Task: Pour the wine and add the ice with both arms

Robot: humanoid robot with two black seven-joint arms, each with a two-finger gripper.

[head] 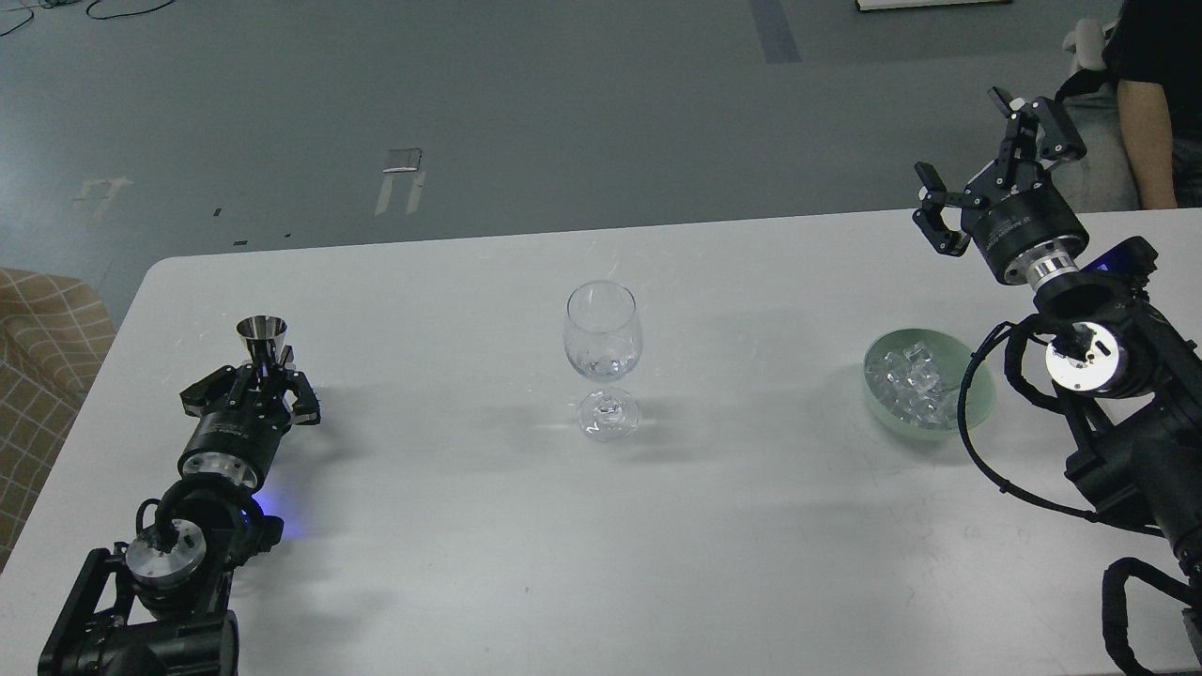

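Left fingers (266, 380) around steel cup (262, 336), ice (909, 380) in green bowl (977, 390)

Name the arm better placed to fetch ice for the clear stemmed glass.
Right. Its open black gripper hangs nearest the pale green bowl of ice; the left gripper sits at the small metal cup.

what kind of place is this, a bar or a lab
Most likely a lab or test room, not a bar: a plain white folding table on a bare grey floor with tape marks, loose cables, and a person seated beside it.
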